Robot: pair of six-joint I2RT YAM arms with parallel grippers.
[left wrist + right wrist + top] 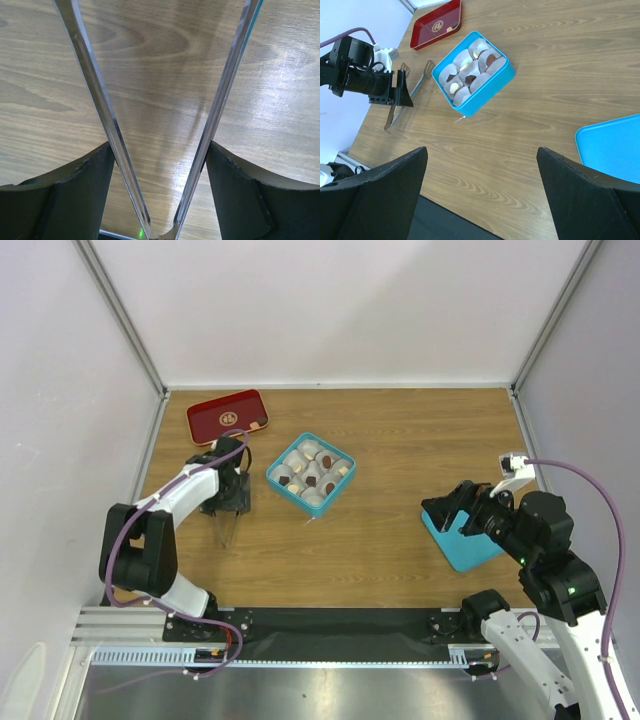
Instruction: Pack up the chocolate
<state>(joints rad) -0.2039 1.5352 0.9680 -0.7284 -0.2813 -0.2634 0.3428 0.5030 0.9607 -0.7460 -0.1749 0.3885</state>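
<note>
The chocolate (pixel 311 476) sits in white paper cups inside the open teal box (pixel 338 457), as small dark and tan pieces (pixel 491 60). Left of the box, my left gripper (pixel 226 500) hangs low over the wood. In the left wrist view its dark fingers (pixel 90 180) press on the two spread metal arms of a pair of tongs (pixel 107 115), whose hinge points toward the near edge. My right gripper (pixel 482 195) is wide open and holds nothing. It hovers above bare wood at the right, beside the teal lid (pixel 470 545).
A red tray with a gold emblem (pixel 228 416) lies at the back left, behind the left arm. The flat teal lid (pixel 615 150) rests near the right arm. White walls close in the table on three sides.
</note>
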